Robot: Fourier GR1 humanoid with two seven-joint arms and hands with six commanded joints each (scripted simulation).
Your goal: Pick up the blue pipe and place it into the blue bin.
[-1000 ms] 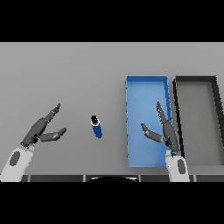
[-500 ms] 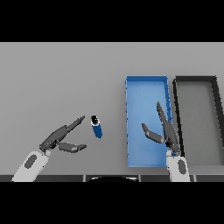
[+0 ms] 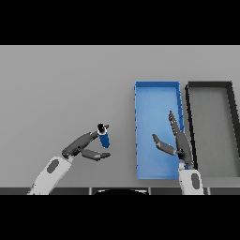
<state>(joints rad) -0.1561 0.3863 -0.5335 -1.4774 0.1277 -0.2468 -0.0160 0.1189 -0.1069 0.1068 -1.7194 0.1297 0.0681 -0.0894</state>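
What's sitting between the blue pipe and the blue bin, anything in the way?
Nothing visible. Only bare grey table separates the blue pipe from the blue bin. The right hand hovers over the bin's near end. The left hand is already at the pipe.

One blue pipe (image 3: 103,138), two bins: blue bin (image 3: 157,86), dark bin (image 3: 209,86)

Left hand (image 3: 82,146) open around blue pipe (image 3: 103,138) — blue bin (image 3: 156,92) alongside
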